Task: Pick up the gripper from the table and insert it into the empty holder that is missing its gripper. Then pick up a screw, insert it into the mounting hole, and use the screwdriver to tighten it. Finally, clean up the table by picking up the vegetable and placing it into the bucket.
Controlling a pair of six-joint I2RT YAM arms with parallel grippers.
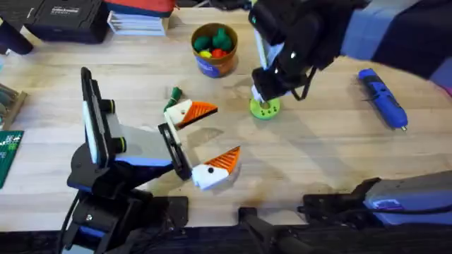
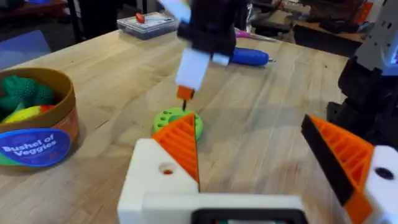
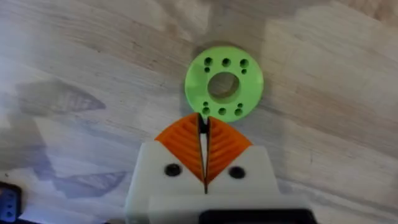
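Note:
My right gripper [image 1: 263, 95] [image 2: 185, 93] [image 3: 203, 121] hangs just over a lime-green holed disc [image 1: 265, 108] [image 3: 224, 81], shut on a thin dark screw [image 3: 202, 126]. My left gripper [image 1: 222, 130] [image 2: 246, 119] is open wide and empty. Its black holder bar [image 1: 176, 148] carries two white blocks with orange ribbed tips [image 1: 212, 168] [image 1: 192, 111]; I cannot tell which one is the task's gripper. The small dark green vegetable [image 1: 174, 92] lies on the table [image 1: 325, 148] beside the farther tip. The bucket [image 1: 214, 48] [image 2: 37, 124] holds toy vegetables. The blue screwdriver [image 1: 382, 97] [image 2: 249, 57] lies at the right.
A black case [image 1: 60, 17] and a clear box [image 1: 138, 21] stand along the back left. A green circuit board [image 1: 7, 155] lies at the left edge. The right arm's base [image 1: 395, 201] fills the lower right. Bare wood lies between the disc and the screwdriver.

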